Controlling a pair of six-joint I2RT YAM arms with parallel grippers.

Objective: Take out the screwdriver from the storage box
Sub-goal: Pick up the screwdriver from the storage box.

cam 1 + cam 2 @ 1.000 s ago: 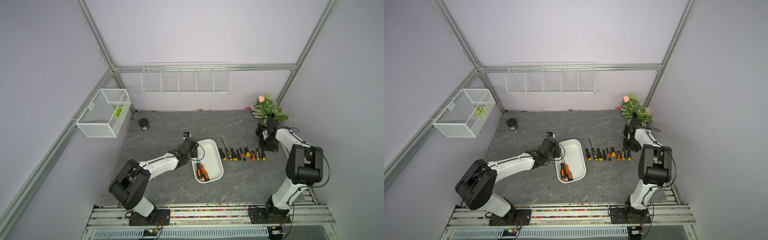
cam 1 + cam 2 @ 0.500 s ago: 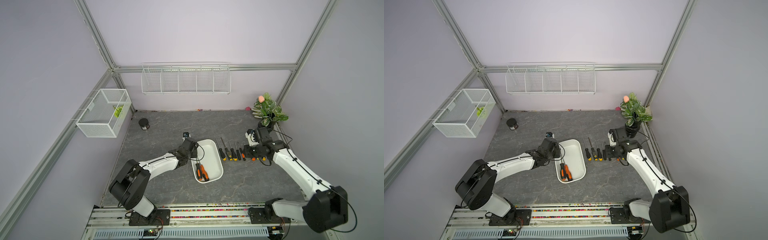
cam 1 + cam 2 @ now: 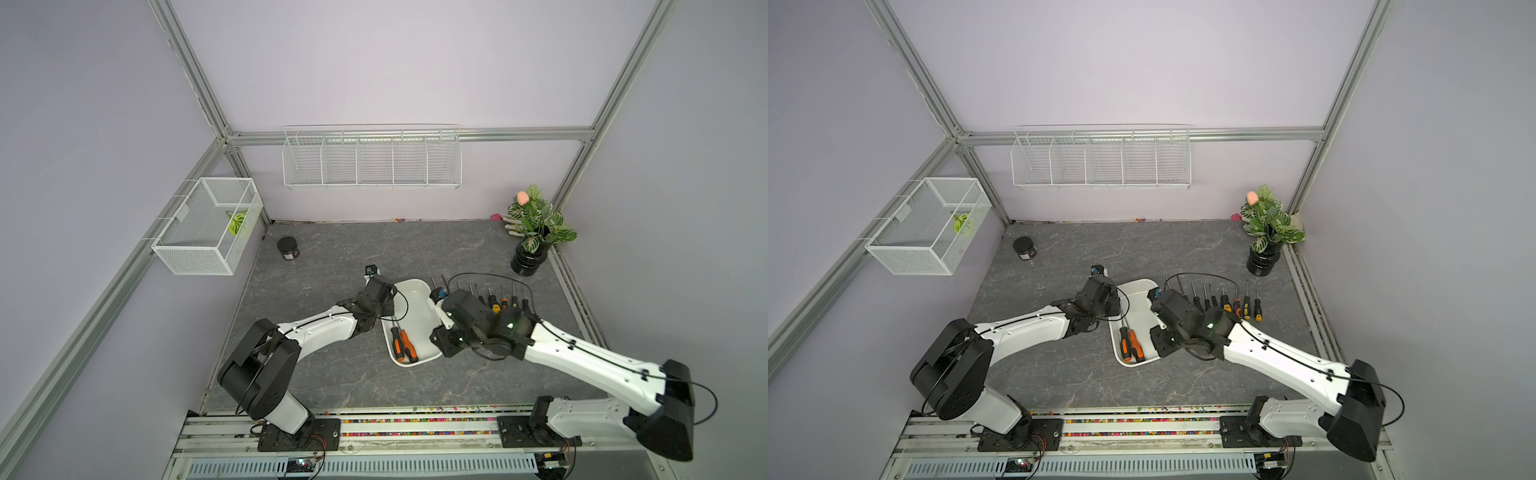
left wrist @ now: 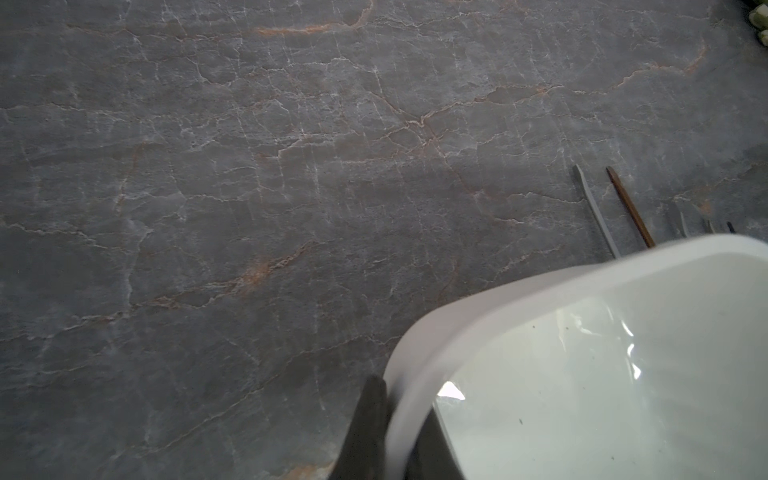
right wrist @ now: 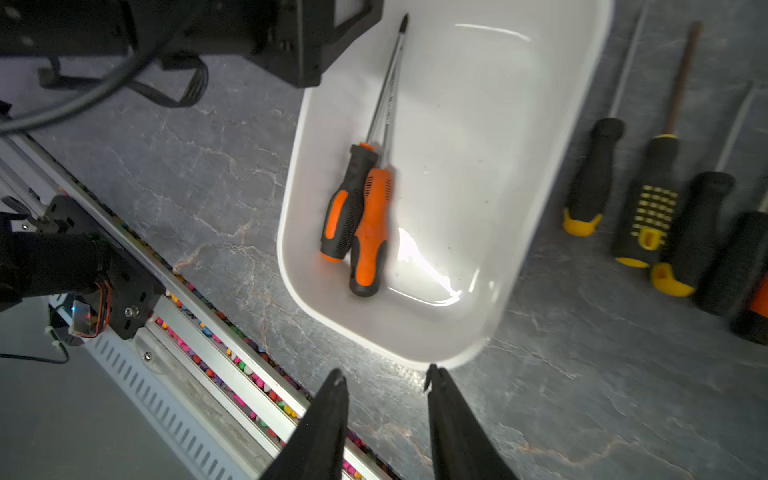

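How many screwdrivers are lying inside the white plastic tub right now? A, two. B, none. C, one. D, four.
A: the right wrist view shows two in the white tub, an orange-handled screwdriver lying beside a black-and-orange screwdriver, with their handles touching.
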